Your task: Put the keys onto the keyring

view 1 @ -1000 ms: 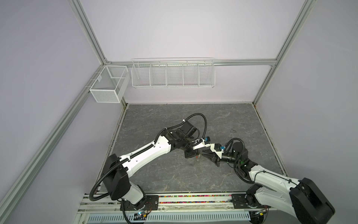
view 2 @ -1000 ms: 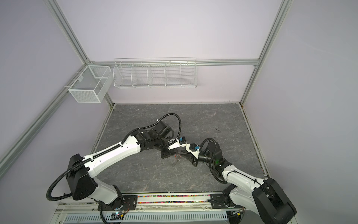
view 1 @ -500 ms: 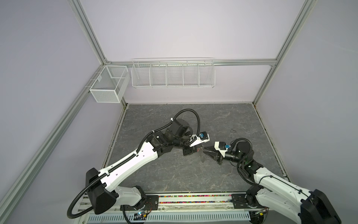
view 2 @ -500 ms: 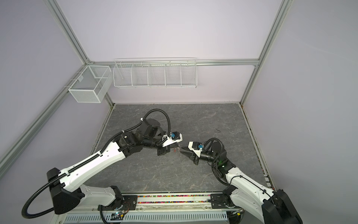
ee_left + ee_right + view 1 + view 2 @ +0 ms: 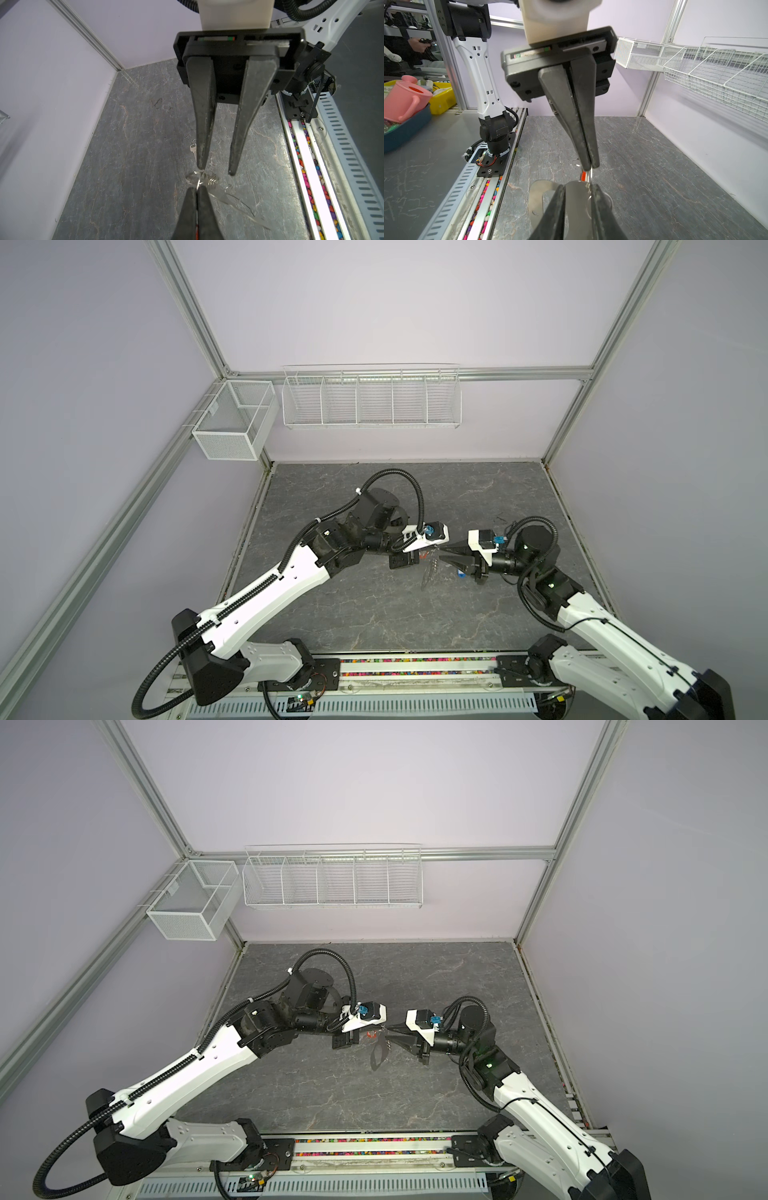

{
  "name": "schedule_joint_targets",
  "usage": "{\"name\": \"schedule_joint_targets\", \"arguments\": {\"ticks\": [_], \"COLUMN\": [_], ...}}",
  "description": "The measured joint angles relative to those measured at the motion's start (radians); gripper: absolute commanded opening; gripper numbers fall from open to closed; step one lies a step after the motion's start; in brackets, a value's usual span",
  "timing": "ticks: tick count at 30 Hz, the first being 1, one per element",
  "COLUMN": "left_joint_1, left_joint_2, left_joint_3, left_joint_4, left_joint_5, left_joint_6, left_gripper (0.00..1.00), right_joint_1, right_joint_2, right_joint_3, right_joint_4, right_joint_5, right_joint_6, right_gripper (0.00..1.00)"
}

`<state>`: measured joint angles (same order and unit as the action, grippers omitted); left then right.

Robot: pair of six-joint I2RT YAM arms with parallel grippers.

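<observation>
My left gripper (image 5: 197,187) is shut on a thin metal ring, and the red-orange tag (image 5: 584,175) of one of the keys shows between its fingers. The tan-grey keyring (image 5: 535,199) hangs from that ring above the floor, blurred in the left wrist view and seen in both top views (image 5: 428,578) (image 5: 377,1058). Facing it tip to tip, my right gripper (image 5: 216,171) has its jaws apart with nothing between them, and one fingertip (image 5: 200,167) touches the ring cluster. A second key (image 5: 193,148) lies on the floor under the right gripper, its blue tag (image 5: 460,572) just showing.
A white wire rack (image 5: 371,398) hangs on the back wall and a mesh basket (image 5: 232,423) on the left wall. The rail (image 5: 415,668) runs along the front edge. Outside the cell, a pink watering can (image 5: 403,97) and bins stand beyond the left arm's base.
The right gripper has drawn back to the right and the left gripper has shifted a little left, so the two now meet tip to tip. The keyring hangs between them, swinging.
</observation>
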<state>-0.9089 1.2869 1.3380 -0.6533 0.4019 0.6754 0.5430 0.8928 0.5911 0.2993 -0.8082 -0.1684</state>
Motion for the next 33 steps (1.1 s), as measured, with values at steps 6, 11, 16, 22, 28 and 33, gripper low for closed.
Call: {"name": "schedule_joint_targets", "arguments": {"ticks": [6, 11, 16, 22, 28, 33], "left_joint_1": [0.002, 0.005, 0.005, 0.005, 0.005, 0.005], "left_joint_2": [0.0, 0.0, 0.0, 0.0, 0.0, 0.008], "left_joint_3": [0.002, 0.006, 0.006, 0.006, 0.006, 0.007], "left_joint_4": [-0.003, -0.003, -0.003, -0.002, 0.0, 0.001], "left_joint_5": [0.011, 0.019, 0.034, 0.048, 0.048, 0.049], "left_joint_6": [0.008, 0.012, 0.015, 0.015, 0.015, 0.014], "left_gripper": [0.0, 0.0, 0.0, 0.0, 0.0, 0.0], "right_joint_1": [0.0, 0.0, 0.0, 0.0, 0.0, 0.0], "right_joint_2": [0.022, 0.023, 0.029, 0.035, 0.035, 0.035], "right_joint_3": [0.016, 0.02, 0.021, 0.021, 0.021, 0.021], "right_joint_4": [-0.027, -0.029, -0.029, -0.029, -0.026, -0.024], "right_joint_5": [0.0, 0.008, 0.027, 0.057, 0.059, 0.056], "right_joint_6": [0.012, 0.019, 0.027, 0.036, 0.042, 0.045], "right_gripper": [0.21, 0.21, 0.22, 0.23, 0.23, 0.23]}}
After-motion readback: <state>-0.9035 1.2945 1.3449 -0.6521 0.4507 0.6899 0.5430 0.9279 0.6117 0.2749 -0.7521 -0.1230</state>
